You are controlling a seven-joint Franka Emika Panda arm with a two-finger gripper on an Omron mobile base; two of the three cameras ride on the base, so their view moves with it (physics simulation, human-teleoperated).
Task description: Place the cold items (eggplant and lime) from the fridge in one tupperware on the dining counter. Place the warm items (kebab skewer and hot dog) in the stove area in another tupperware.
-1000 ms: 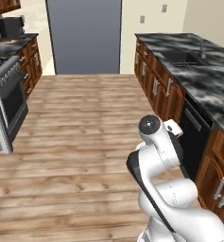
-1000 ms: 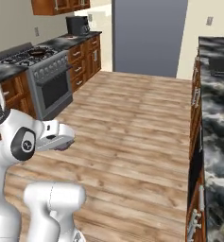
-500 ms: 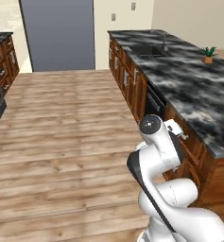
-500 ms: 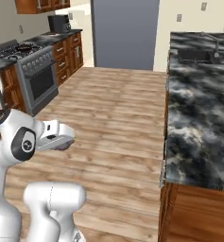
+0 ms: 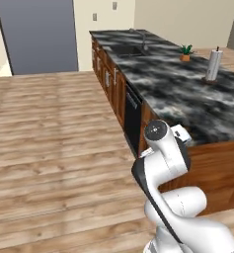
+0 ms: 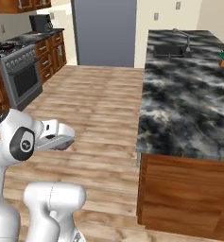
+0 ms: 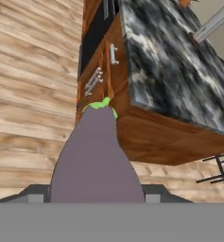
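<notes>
My gripper (image 7: 97, 196) is shut on the eggplant (image 7: 97, 160), a dark purple-grey lump with a green cap that points away from the hand. From the right base view the gripper (image 6: 61, 140) hangs over the wood floor, with a sliver of purple beneath it. In the left base view the gripper (image 5: 183, 136) sits at the near corner of the dining counter (image 5: 187, 94), whose marbled top (image 6: 189, 108) runs away to the right. The counter's corner (image 7: 170, 61) lies just beyond the eggplant. The stove area (image 6: 14, 75) is far left. Lime, tupperware, kebab skewer and hot dog are out of view.
On the counter are a sink with faucet (image 5: 133, 47), a small potted plant (image 5: 186, 53) and a paper towel roll (image 5: 212, 66). A black dishwasher front (image 5: 133, 118) faces the aisle. A tall grey-blue panel (image 5: 37, 34) stands at the far wall. Stool legs (image 7: 217, 172) show beside the counter.
The whole picture has shifted: the base has moved, so the marbled counter now looms closer and the stove has slid to the far left. The eggplant stays in the grip.
</notes>
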